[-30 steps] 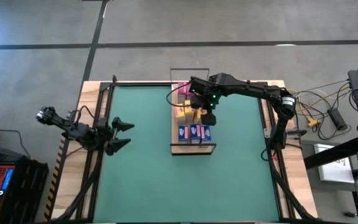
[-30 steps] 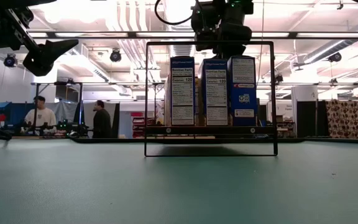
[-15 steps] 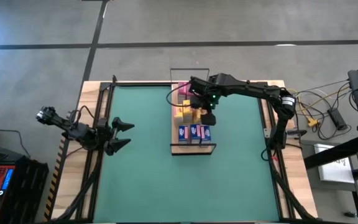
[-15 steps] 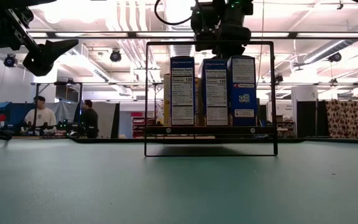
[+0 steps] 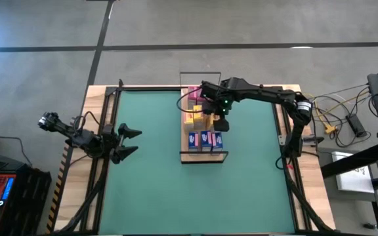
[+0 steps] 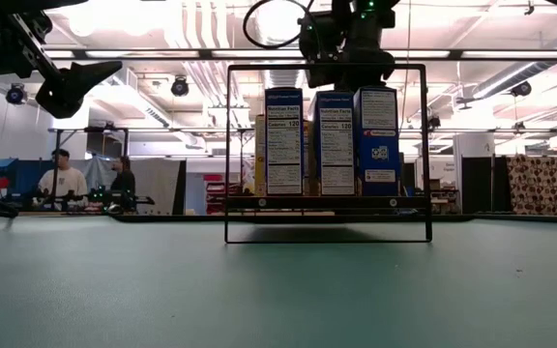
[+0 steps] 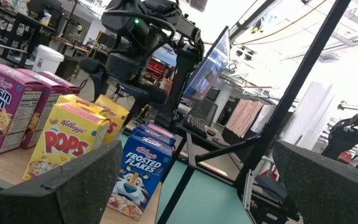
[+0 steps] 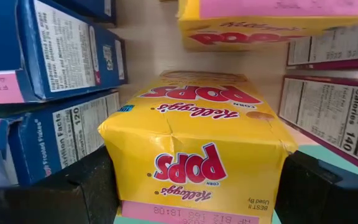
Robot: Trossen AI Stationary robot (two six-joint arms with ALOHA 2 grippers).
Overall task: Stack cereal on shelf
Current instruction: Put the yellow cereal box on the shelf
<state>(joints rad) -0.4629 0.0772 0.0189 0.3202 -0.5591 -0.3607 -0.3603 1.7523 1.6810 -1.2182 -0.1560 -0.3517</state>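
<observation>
The right claw (image 5: 210, 117) is clamped on a yellow Corn Pops box (image 8: 194, 152) above the shelf (image 5: 202, 155) at frame centre. Most cereal boxes (image 5: 205, 139) already stand there; this one remains to place. The left claw (image 5: 128, 141) waits apart at left.

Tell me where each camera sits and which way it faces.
High: overhead, facing down on the shelf; both arms show.
Low: at table height, facing the blue boxes; right claw above them.
Left wrist: facing the shelf from the side; own fingers below.
Right wrist: facing a Pops box between its fingers.
Both wrist views show Pops boxes.
</observation>
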